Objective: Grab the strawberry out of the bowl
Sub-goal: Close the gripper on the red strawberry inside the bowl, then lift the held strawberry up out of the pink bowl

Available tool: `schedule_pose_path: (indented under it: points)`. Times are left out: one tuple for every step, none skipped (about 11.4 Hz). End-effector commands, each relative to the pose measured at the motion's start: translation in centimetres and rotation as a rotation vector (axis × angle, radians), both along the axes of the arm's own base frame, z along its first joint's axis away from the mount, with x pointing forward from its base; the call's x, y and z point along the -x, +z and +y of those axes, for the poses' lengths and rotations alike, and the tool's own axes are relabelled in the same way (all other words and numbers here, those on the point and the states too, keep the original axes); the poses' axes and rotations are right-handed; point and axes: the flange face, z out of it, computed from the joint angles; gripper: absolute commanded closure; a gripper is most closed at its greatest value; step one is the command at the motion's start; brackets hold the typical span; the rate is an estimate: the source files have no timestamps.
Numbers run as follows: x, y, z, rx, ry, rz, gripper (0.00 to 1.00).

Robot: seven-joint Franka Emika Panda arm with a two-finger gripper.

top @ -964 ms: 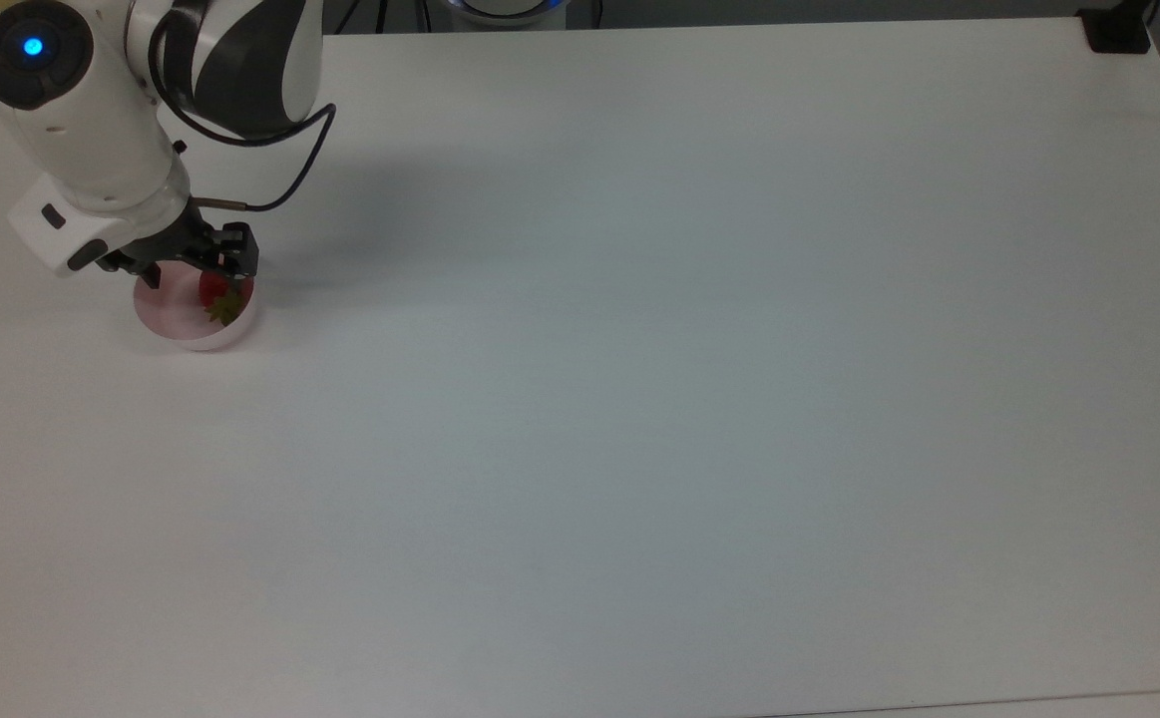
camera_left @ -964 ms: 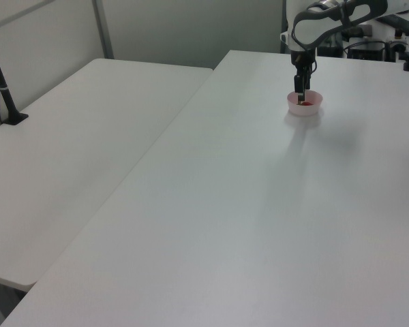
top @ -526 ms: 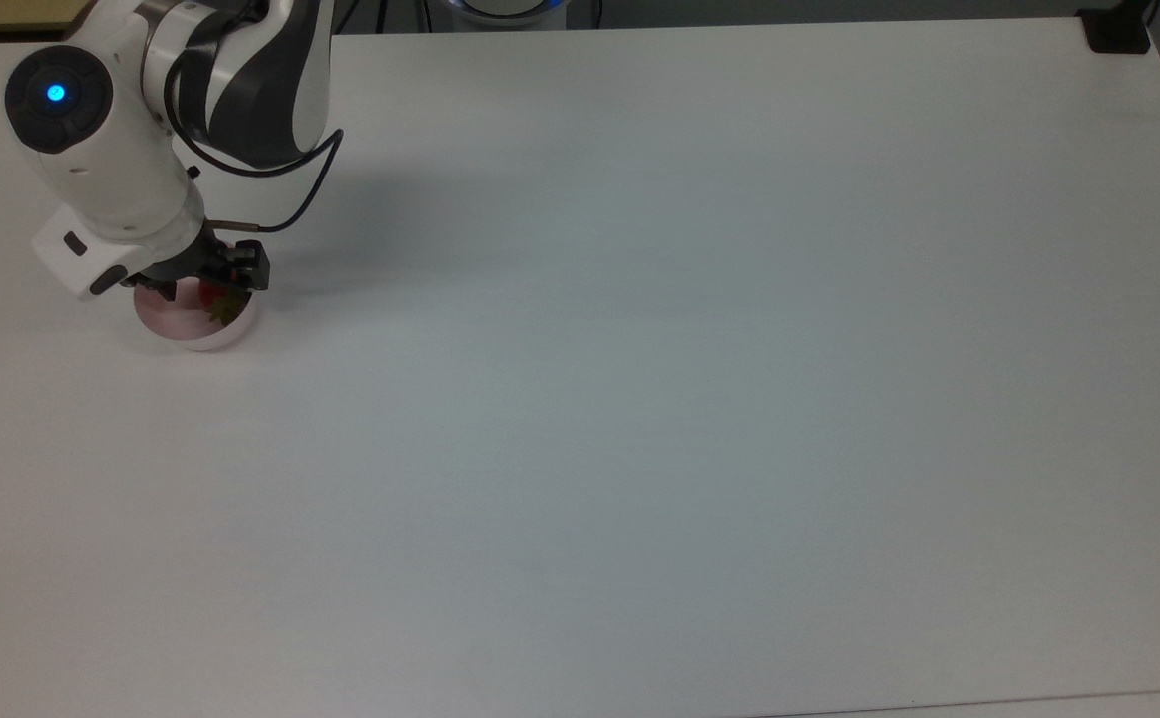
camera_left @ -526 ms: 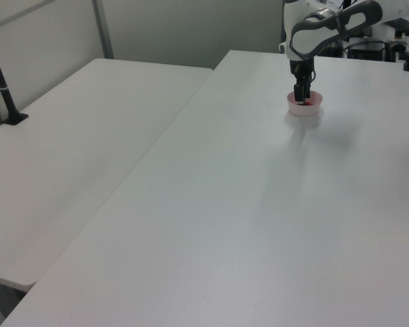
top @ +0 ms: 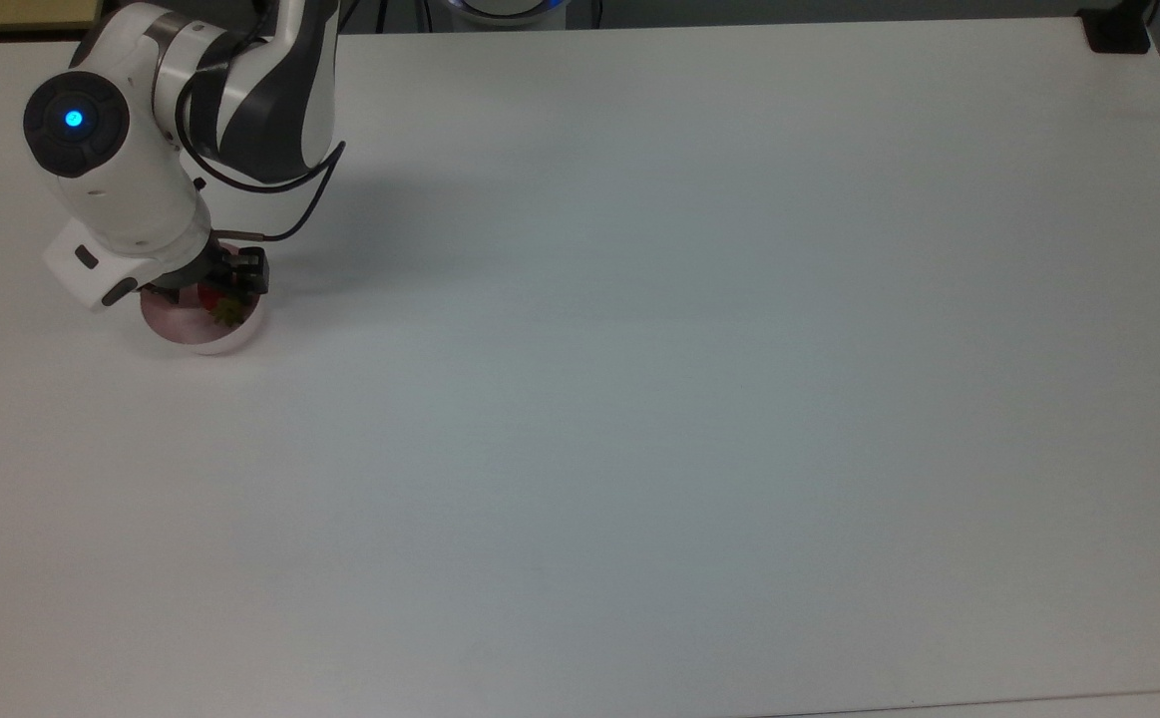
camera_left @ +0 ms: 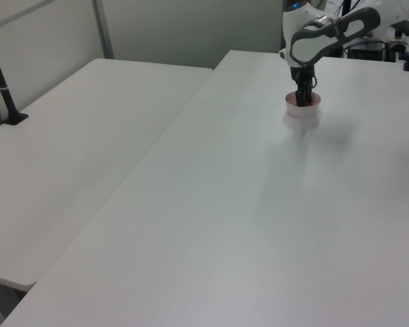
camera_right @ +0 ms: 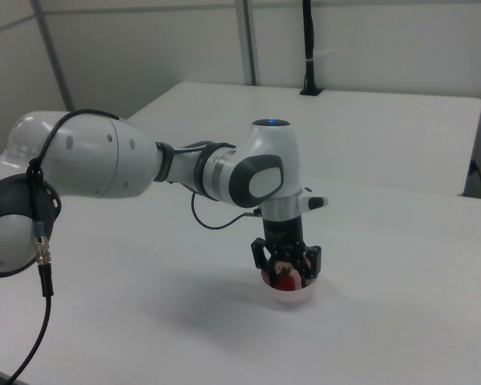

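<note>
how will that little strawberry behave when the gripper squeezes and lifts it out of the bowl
The strawberry looks glossy and rounded, so it may slip or twist between the fingers. It is small beside the bowl, so probably light. The bowl is also small and could shift if the gripper nudges it.

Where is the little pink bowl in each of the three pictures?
Top view: the bowl sits far on the top view's left, in the upper half.
Left view: the bowl is near the top, on the left view's right.
Right view: the bowl is just right of centre, low down.
Shared landmark: the end effector reaching down into it, around the red strawberry.
</note>
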Motion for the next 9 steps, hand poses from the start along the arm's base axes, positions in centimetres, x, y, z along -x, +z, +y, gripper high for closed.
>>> schedule_pose_path:
  points:
    - [0.5, 0.9, -0.4, 0.010, 0.009, -0.015, 0.53]
    - [0.4, 1.6, -0.4, 0.012, 0.005, -0.025, 0.53]
    - [0.5, 2.4, -0.7, 0.010, -0.005, -0.039, 0.53]
    - [0.1, 3.2, -0.8, 0.012, -0.015, -0.058, 0.53]
    - [0.2, 3.6, -0.7, 0.008, -0.034, -0.043, 0.53]
    - [0.2, 4.9, -0.6, 0.007, -0.040, -0.046, 0.53]
    - [-0.1, 5.9, 0.2, -0.008, -0.044, -0.059, 0.53]
    - [-0.3, 7.6, 1.0, -0.023, -0.067, -0.080, 0.53]
    - [-0.5, 8.7, 2.5, -0.034, -0.067, -0.081, 0.53]
